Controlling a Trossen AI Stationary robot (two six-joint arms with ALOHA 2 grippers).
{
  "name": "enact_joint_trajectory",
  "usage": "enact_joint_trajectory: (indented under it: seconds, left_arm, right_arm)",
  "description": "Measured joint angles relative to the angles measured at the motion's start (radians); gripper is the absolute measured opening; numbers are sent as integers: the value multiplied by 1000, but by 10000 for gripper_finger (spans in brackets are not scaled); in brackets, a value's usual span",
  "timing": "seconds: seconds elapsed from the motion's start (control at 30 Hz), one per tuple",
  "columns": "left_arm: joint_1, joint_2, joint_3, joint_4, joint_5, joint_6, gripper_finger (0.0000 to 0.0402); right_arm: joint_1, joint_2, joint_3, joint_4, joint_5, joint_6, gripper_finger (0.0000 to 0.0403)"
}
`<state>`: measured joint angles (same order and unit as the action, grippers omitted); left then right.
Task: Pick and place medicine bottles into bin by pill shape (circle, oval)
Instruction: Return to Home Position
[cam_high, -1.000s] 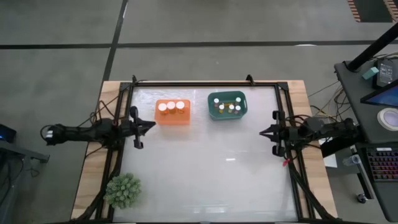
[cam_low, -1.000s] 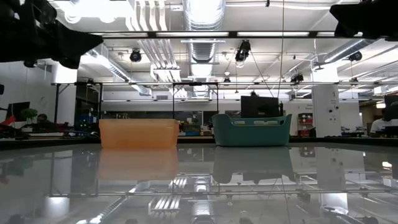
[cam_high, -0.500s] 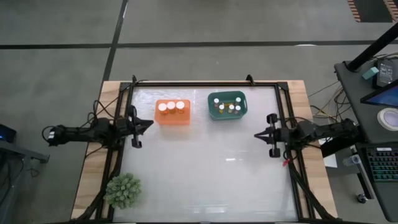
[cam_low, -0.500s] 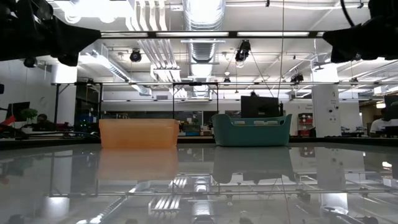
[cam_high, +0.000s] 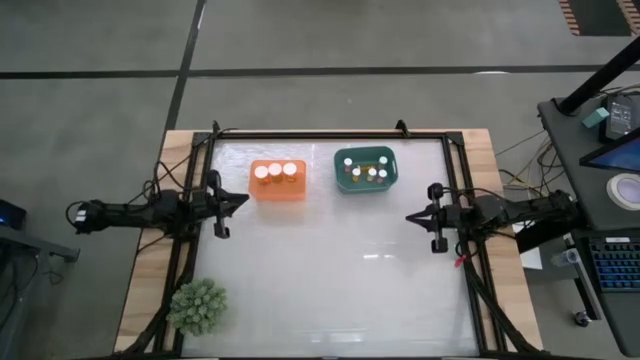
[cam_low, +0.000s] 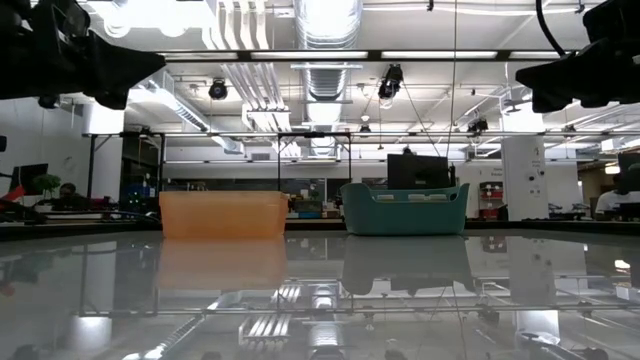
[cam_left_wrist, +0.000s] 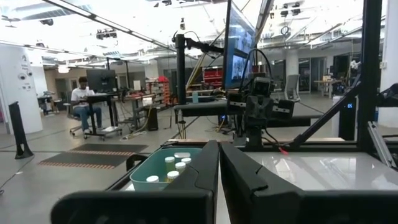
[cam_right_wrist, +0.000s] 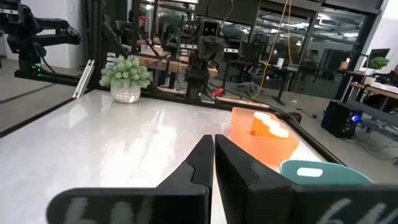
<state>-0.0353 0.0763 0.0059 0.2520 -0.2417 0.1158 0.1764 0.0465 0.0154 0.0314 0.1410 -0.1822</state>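
Right gripper (cam_high: 410, 216) at 3 o'clock: fingers pressed together, nothing held, crept slightly toward centre within the last second. Left gripper (cam_high: 243, 199) at 9 o'clock: likewise closed and empty, barely shifted. Medicine bottles (cam_high: 276, 171) sitting in orange bin (cam_high: 277, 194) at 11 and green bin (cam_high: 339, 170) at 1. Sorting probably finished, only homing left.

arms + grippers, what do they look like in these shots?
The left arm and right arm are black, slim, jointed. The left gripper and right gripper each have two dark wedge-shaped fingers tapering to a tip. Dark cables trail beside both.
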Motion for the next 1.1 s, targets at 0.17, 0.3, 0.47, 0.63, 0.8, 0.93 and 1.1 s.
enact_joint_trajectory:
  seconds: [0.17, 0.3, 0.47, 0.63, 0.8, 0.93, 1.1]
  left_arm:
    - [0, 5, 0, -1, 0, 0, 0]
    - [0, 8, -1, 0, 0, 0, 0]
    - [0, 10, -1, 0, -1, 0, 0]
    - [0, 11, -1, 0, -1, 0, 0]
    - [1, 11, -1, 0, -1, 0, 0]
    - [1, 12, -1, 0, -1, 1, 0]
    - [1, 15, -1, 0, -1, 1, 0]
  right_arm:
    - [0, 1, 0, -1, 0, 0, 9]
    - [0, 1, 0, -2, 0, 0, 9]
    - [0, 1, 0, -3, 0, 0, 9]
    - [0, 1, 0, -3, 1, 0, 9]
    - [0, 1, 0, -3, 1, -1, 9]
    - [0, 1, 0, -3, 1, -1, 9]
    - [0, 1, 0, -3, 1, -1, 9]
